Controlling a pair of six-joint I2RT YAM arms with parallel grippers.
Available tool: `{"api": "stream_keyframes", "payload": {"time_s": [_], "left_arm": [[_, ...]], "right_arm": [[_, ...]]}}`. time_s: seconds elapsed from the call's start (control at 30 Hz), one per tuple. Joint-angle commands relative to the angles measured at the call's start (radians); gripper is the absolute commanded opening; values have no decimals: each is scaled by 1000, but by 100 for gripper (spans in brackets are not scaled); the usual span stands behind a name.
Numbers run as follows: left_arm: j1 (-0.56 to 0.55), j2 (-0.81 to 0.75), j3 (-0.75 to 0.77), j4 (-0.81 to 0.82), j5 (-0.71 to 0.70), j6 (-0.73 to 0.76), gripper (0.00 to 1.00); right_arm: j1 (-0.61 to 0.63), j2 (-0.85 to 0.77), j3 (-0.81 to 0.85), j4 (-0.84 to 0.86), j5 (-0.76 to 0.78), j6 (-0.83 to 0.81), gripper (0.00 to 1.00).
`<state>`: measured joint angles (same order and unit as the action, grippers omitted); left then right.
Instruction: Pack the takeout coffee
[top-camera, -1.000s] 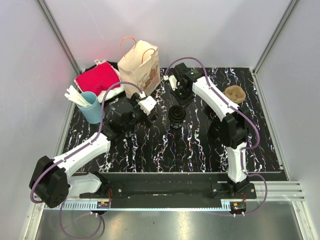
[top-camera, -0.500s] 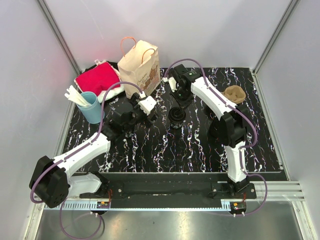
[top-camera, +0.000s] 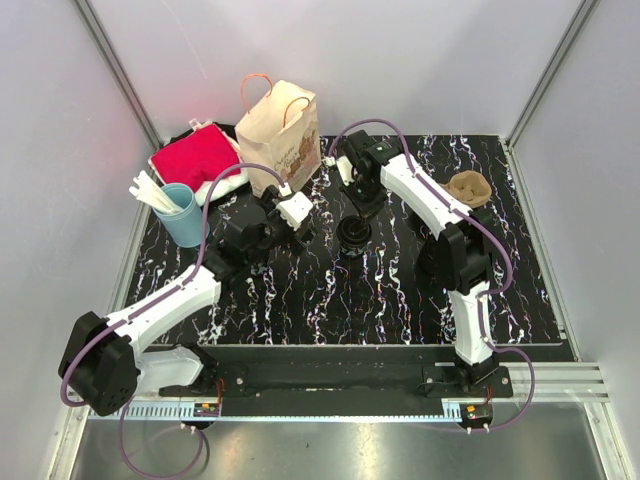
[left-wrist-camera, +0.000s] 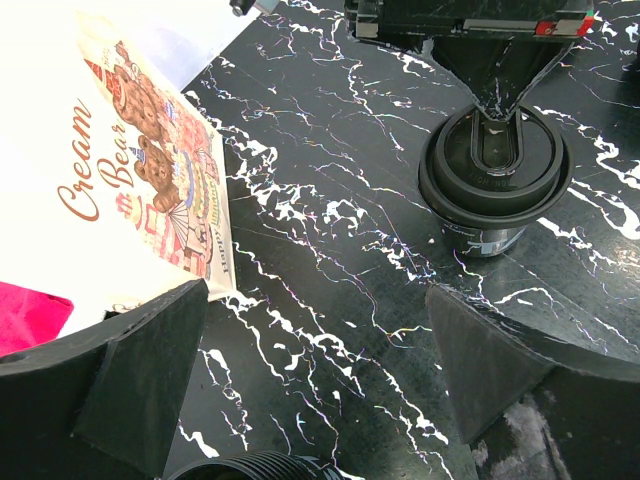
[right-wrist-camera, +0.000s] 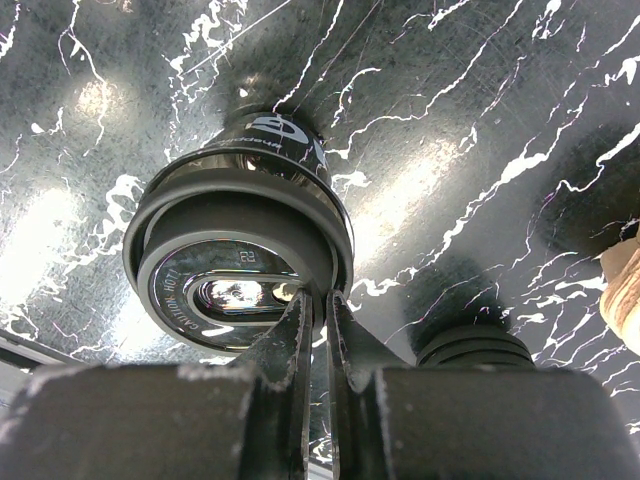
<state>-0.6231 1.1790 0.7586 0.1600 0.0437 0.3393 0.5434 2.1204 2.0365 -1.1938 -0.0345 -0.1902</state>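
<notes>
Left gripper (left-wrist-camera: 315, 310) first: its jaws are spread wide and hold nothing, hovering high over the black marbled table (top-camera: 330, 295), between the bag on its left and the cup on its right. Just beyond it, there's the takeout coffee cup (left-wrist-camera: 492, 200), black with a black lid, upright near the middle of the table. Over to the right gripper (right-wrist-camera: 317, 322): it comes down on the cup from the far side, fingers (right-wrist-camera: 292, 345) pinched almost together on the raised rim of the lid. Whether the cup's base touches the table is hard to tell. Further back and to the left stands the paper bag (top-camera: 280, 135), upright with its handles up, "Cream Bear" printed on its side. Left of that, a blue cup (top-camera: 185, 220) holds white sticks (top-camera: 150, 190), with a red cloth (top-camera: 195, 157) behind it. Far right, a brown pulp cup carrier (top-camera: 468, 187) sits well apart from the coffee.
</notes>
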Motion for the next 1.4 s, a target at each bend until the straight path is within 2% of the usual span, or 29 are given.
{"api": "stream_keyframes", "payload": {"time_s": [0.0, 0.47, 1.37], "left_arm": [[-4, -21, -8, 78, -2, -13, 99], [-4, -15, -7, 78, -1, -13, 99], [-4, -16, -8, 76, 4, -14, 99]], "right_arm": [[10, 6, 47, -1, 18, -9, 2], [12, 15, 71, -7, 5, -8, 6], [30, -4, 21, -3, 56, -23, 6]]}}
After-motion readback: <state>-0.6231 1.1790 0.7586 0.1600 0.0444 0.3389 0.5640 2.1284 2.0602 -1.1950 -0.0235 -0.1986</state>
